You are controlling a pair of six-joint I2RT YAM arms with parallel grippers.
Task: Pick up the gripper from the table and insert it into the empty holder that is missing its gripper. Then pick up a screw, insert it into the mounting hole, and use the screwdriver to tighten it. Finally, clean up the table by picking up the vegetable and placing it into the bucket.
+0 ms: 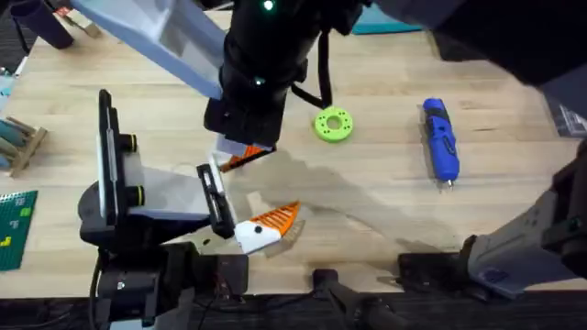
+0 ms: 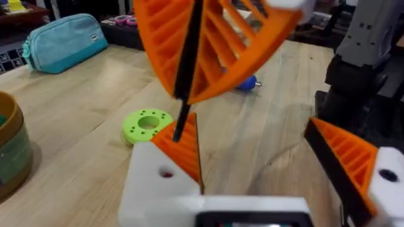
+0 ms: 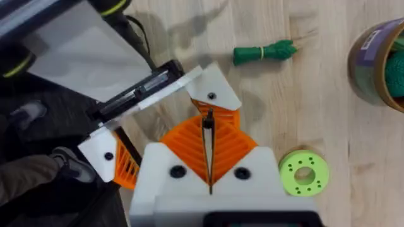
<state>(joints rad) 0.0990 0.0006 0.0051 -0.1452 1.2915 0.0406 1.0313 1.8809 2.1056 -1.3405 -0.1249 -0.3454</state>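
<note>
the gripper point(image 3: 211, 94) sits at one end of the holder point(image 1: 216, 197), the black bar across the front of the left arm, on the end farther from the arm bases. White base is against the bar, orange ribbed tip points out over the bench point(image 1: 385, 82). A matching finger point(image 1: 266, 225) is on the bar's other end, so the left claw point(image 2: 252, 126) stands wide open with nothing between the two. Right claw point(image 3: 208, 120) comes down from above, pads pressed together, tips right at the gripper's orange tip. A thin dark strip runs between the pads down to that tip; cannot tell what it is, or whether the pads actually pinch the gripper. Lime-green ring point(image 1: 332, 124) lies just beyond the claws on the bench, blue screwdriver point(image 1: 438, 137) well apart to the right. In the right wrist view the green vegetable point(image 3: 265, 52) lies on the bench near the bucket point(image 3: 372, 69), not touching it.
</note>
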